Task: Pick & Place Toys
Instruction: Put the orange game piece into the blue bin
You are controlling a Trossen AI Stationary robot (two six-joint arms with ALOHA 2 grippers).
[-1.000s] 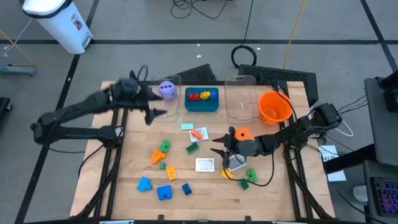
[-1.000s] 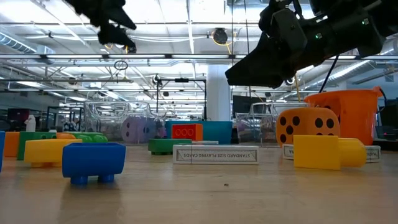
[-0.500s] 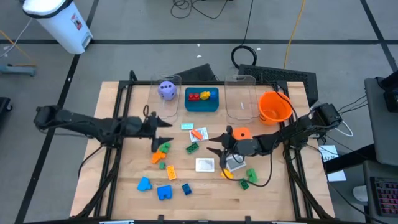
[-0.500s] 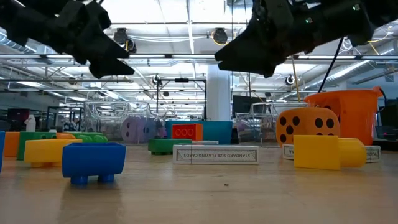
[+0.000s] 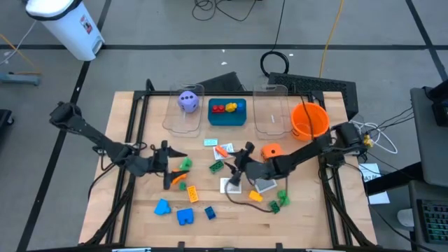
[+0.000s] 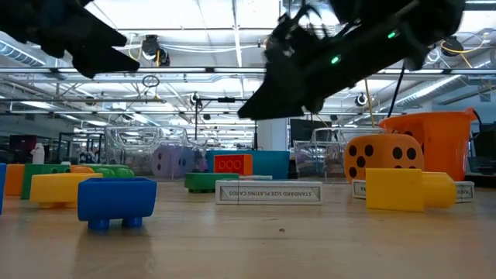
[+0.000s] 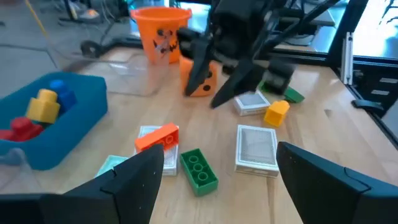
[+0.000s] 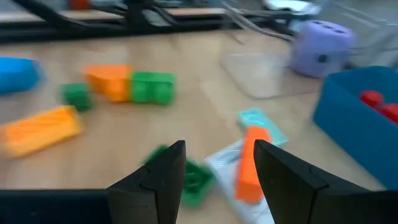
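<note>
Since both grippers hang with fingers parted and nothing between them, the question is which arm sits nearer which toy.

Right gripper (image 5: 238,166): jaws partly apart, empty. Its wrist view puts a green brick (image 8: 194,178) right at the gap and an orange brick (image 8: 250,165) beside one finger, lying across a white card (image 8: 227,163). In the high view, tips point toward 9 o'clock; the green brick (image 5: 216,166) lies just beyond them at 9 o'clock, the orange brick (image 5: 224,150) near at 11 o'clock, long axis roughly 10-to-4.

Left gripper (image 5: 175,170): jaws wide, empty, tips toward 3 o'clock. An orange-and-green brick pair (image 5: 182,171) lies right at its tips.

Judgement: right arm is nearer the middle cluster, left arm nearer the pair. The green brick lies between both, closer to the right.

Teal tray (image 5: 227,120) at 12 o'clock, well apart.
</note>
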